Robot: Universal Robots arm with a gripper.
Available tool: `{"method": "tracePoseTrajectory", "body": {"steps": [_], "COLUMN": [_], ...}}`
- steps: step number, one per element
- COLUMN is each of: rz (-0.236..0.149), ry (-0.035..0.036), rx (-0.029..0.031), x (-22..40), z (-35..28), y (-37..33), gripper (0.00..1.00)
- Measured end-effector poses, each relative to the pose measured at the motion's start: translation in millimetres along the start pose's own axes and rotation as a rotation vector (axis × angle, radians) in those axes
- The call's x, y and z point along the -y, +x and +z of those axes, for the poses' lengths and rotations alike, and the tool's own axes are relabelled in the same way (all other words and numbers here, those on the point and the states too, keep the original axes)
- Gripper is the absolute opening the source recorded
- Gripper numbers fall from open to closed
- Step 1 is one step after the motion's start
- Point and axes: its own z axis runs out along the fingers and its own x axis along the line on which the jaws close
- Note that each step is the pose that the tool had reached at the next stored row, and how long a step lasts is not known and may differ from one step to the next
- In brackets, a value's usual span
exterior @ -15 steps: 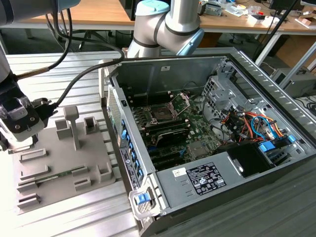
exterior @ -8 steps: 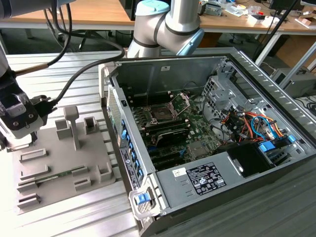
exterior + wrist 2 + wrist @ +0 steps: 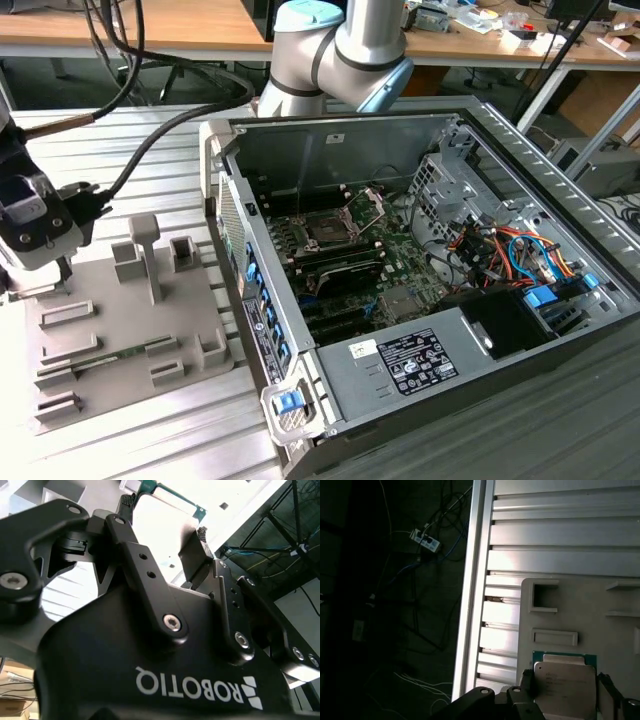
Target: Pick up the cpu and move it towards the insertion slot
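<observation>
I judge this to be the pick-up step. On the slatted worktop [image 3: 150, 130] the open computer case [image 3: 560, 200] stands beside the grey fixture plate [image 3: 110, 330]. The socket [image 3: 328, 230] lies inside the case on its green board, well apart from me. My pincer [image 3: 566, 679] is over the plate, clenched on the chip [image 3: 567, 692] with a pad [image 3: 526, 679] against each of two opposite edges. The chip is clear of the plate. Reaching the socket calls, I think, for a straight lift above the plate's blocks and a level carry over the case wall.
</observation>
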Motion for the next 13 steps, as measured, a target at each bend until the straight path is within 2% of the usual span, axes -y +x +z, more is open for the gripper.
{"method": "tracePoseTrajectory", "body": {"steps": [2,3,13], "rz": [0.000,0.000,0.000], "ry": [0.0000,-0.0003,-0.0004], "rx": [0.0000,0.0000,0.0001], "x": [-0.3,-0.8,-1.6], "z": [-6.2,-14.4,-29.1], "y": [0.0,0.0,0.0], "gripper": [0.55,0.55,0.55]}}
